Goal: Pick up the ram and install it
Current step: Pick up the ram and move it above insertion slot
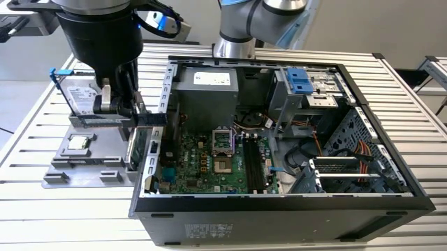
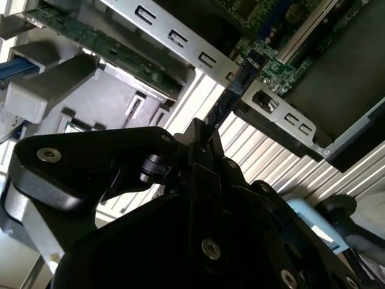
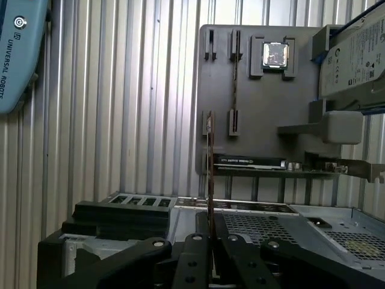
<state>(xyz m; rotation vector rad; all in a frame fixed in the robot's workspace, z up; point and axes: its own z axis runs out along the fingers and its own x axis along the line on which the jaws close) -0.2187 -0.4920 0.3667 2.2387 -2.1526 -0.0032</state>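
- The ram (image 3: 209,162), a thin, long, dark green memory stick, was seen edge-on in the first wrist view, held off the table.
- The black gripper (image 3: 210,238) was clenched on the middle of it.
- One end reached over the grey plastic parts holder's (image 3: 258,120) edge, close beside the open black computer case's (image 1: 279,209) slotted side rim.
- Ribbed metal tabletop (image 3: 120,90) lay open beside the holder.

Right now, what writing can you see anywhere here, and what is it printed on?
Blue cap: dark maker's lettering, left unquoted.
Hard drive label: too small to read.
Power supply sticker: too small to read.
Case sticker: too small to read.
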